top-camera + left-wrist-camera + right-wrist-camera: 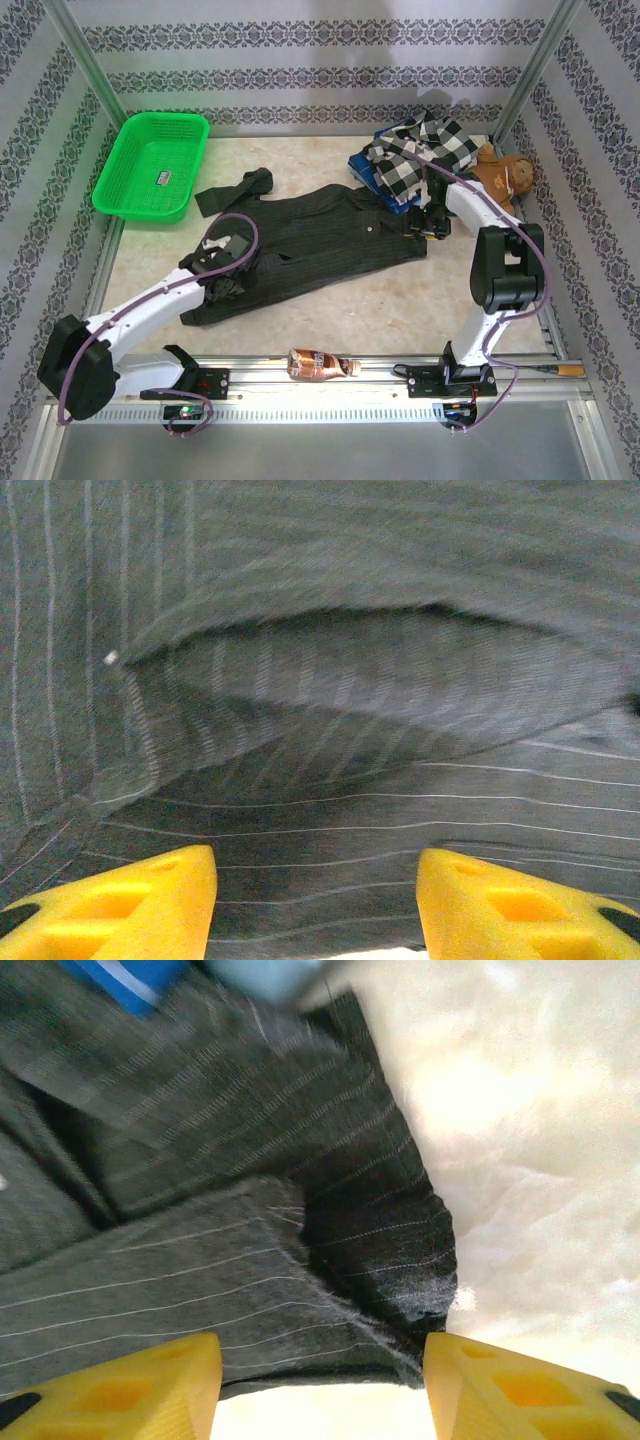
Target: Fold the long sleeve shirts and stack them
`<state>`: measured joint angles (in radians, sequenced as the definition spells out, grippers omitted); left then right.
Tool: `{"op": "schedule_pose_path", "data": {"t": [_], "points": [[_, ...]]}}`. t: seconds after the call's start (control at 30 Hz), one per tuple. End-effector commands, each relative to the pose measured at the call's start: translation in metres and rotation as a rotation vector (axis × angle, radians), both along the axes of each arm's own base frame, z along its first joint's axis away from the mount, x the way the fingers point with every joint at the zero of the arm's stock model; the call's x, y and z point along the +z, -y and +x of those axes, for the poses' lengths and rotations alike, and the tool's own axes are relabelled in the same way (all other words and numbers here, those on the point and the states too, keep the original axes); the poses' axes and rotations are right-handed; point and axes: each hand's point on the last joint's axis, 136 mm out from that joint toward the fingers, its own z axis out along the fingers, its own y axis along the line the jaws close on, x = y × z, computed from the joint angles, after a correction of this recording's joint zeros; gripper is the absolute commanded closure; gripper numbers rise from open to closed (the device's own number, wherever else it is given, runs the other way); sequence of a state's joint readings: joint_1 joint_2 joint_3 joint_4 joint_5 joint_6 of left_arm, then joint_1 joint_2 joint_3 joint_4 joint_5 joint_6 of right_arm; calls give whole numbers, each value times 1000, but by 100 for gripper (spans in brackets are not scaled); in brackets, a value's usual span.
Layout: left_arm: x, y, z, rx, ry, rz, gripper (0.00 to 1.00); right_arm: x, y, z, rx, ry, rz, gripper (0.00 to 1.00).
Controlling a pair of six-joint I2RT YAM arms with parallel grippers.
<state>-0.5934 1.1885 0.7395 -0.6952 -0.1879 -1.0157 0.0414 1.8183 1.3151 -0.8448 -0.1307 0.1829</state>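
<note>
Where your left claw [218, 268] hung: low over the near-left part of the dark charcoal pinstriped shirt [300, 240].
Left claw state: you had it parted, yellow fingers [130, 900] well apart with nothing pinched between them; a fold of the striped cloth lay beneath.
Right claw [425, 220] position: at the shirt's far-right end, just beside the heap of other clothes.
Right claw state: you had it parted as well, fingers [520, 1390] either side of a dark corner of the shirt, gripping nothing.
Charcoal shirt: it lay crumpled across the middle of the pale surface [420, 300], one sleeve trailing toward the green basket [190, 160].
Checked flannel shirt [415, 160]: it was heaped at the far right on a blue garment [365, 172], with a brown teddy bear [505, 175] just beside.
Bottle [320, 365]: it lay on its side at the near edge, between the arm bases.
</note>
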Motion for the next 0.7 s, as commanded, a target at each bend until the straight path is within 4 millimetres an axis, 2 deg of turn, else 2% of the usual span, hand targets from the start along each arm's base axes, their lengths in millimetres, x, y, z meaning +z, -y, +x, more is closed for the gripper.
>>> {"op": "schedule_pose_path", "data": {"t": [0.0,0.17,0.3,0.4,0.47,0.57,0.67], "points": [[-7,-3,-2,63,7,-23,46,-11,4,4,22,-16,-47,46],[-30,-15,-22,75,-55,9,46,-21,-1,15,53,-13,-74,50],[-37,-23,-32,90,-67,25,46,-27,-8,21,86,-18,-65,57],[-42,-30,-39,97,-85,39,46,-31,-11,25,96,-25,-63,68],[-46,-35,-44,100,-97,54,46,-31,-11,29,97,-22,-67,83],[-50,-42,-50,114,-109,65,46,-27,-13,33,94,-17,-60,99],[-55,-48,-56,125,-122,74,46,-15,-11,40,89,22,-73,100]]}}
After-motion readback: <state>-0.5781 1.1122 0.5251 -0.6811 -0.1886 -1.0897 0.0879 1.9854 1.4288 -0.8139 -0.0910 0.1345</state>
